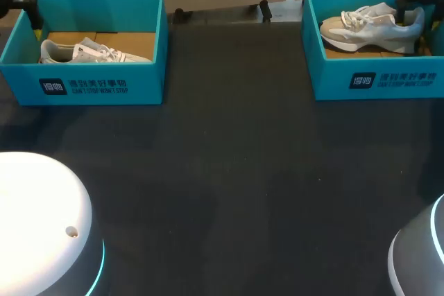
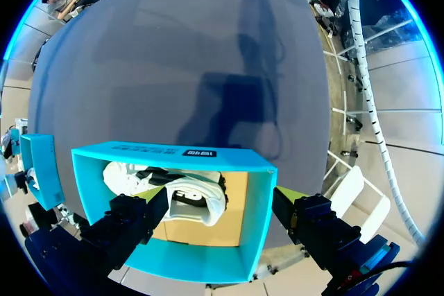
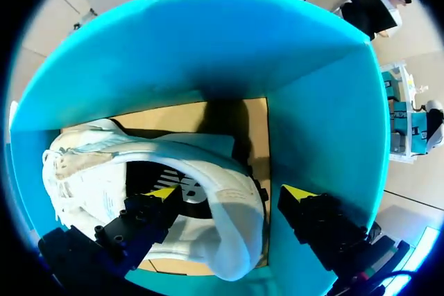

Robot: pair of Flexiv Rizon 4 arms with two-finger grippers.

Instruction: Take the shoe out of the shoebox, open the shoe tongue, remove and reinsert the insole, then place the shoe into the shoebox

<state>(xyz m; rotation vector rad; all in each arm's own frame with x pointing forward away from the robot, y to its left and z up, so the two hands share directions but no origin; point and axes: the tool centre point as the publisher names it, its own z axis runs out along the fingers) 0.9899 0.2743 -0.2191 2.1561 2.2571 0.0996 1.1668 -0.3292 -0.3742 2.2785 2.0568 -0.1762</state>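
The right gripper (image 3: pixel 230 196) hangs inside the right shoebox (image 3: pixel 326 123) with its fingers spread. One yellow tip is down in the mouth of the shoe (image 3: pixel 222 230) and the other is outside the heel, with a sliver of box wall showing between it and the shoe, so I judge it released, not clamped. The shoe sits in that box on the cardboard floor, heel toward the gripper and toe toward the left wall, and from above it looks propped at a tilt. It should be light. The knit upper and tongue look soft and likely to buckle, the laces lie loose enough to snag, and the sole and padded heel look firmer. The heel collar, pinched from inside and outside, looks the soundest place to hold. Across the dark desk (image 1: pixel 229 171) from the right shoebox stands the left shoebox (image 1: pixel 83 84) with a second shoe (image 1: pixel 90 52) lying flat in it. The left gripper (image 2: pixel 220 193) hovers above that box, fingers wide and holding nothing.
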